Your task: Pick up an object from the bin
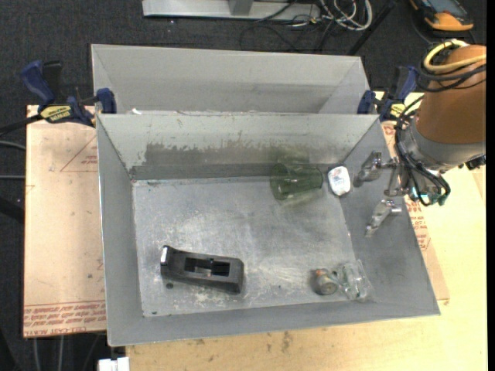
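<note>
In the grey metal bin [232, 141], a black plastic dispenser [201, 269] lies at 7 o'clock, a translucent green cup [295, 182] at 1 o'clock and a clear plastic piece [340, 280] at 5 o'clock. The tool [377, 192], fingers apart, hangs over the 3 o'clock wall, nearest a small white oval object [339, 179] beside the cup.

We find the bin floor [232, 222] open across its middle and left rear. Obstacles noted: a black blocky tool [201, 270] front left, a green clear cup [295, 184] and small white piece [339, 180] rear right, and clear clutter [340, 280] front right.
</note>
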`<action>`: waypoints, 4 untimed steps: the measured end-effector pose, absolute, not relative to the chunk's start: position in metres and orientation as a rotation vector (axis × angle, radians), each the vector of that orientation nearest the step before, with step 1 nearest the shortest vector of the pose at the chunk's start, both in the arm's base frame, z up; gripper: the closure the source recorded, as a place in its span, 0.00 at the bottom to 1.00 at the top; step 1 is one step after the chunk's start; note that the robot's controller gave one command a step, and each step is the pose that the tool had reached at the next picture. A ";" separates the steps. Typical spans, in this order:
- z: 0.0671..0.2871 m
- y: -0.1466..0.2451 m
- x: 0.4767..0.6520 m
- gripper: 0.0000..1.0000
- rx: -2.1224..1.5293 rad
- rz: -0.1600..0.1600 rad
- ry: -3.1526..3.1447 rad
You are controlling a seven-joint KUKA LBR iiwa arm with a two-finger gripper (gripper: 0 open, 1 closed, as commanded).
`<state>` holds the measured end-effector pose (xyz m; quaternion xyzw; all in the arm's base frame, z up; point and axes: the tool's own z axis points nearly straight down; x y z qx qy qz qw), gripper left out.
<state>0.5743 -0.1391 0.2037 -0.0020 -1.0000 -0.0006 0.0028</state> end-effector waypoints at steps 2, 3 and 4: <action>0.162 -0.137 0.568 0.00 0.112 0.001 -3.146; 0.075 -0.129 0.545 1.00 0.071 -0.001 -3.138; 0.075 -0.128 0.549 0.00 0.070 0.004 -3.159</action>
